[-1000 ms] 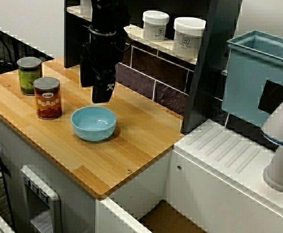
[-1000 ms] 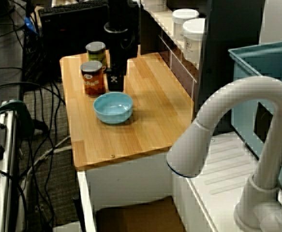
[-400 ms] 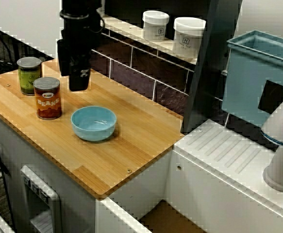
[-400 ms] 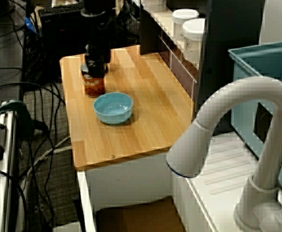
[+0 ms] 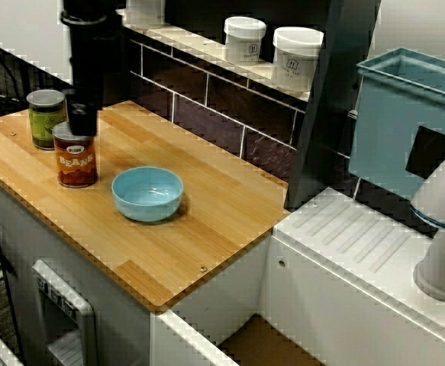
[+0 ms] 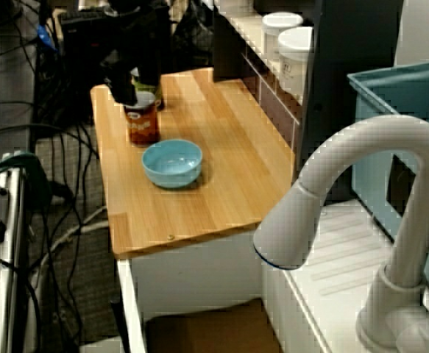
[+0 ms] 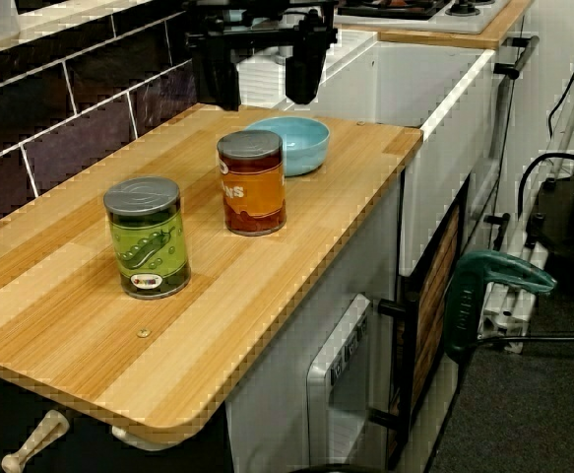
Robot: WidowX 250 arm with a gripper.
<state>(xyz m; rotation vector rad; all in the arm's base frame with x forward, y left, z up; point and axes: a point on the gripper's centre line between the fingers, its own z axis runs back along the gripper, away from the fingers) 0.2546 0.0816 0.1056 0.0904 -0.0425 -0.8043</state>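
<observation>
My black gripper (image 5: 81, 122) hangs just above the red-brown beans can (image 5: 75, 155), at its rear edge, on the wooden counter (image 5: 207, 229). A green can (image 5: 46, 117) stands just left of it and a light blue bowl (image 5: 147, 193) sits to its right. In the view that rides on the gripper, the gripper (image 7: 259, 84) is open, its two dark fingers (image 7: 302, 69) spread apart with nothing between them. Below them stand the beans can (image 7: 252, 182), the green can (image 7: 149, 236) and the bowl (image 7: 296, 144). From the sink side, the gripper (image 6: 124, 90) overlaps the beans can (image 6: 142, 122).
Two white jars (image 5: 245, 38) (image 5: 297, 57) stand on the shelf above the dark tiled back wall. A teal bin (image 5: 405, 114) and a white faucet (image 6: 361, 220) are at the right, past a dark upright post (image 5: 325, 107). Cables hang left of the counter (image 6: 67, 184).
The arm has swung left along the counter, from behind the blue bowl to over the beans can, beside the green can. The cans and bowl have not moved.
</observation>
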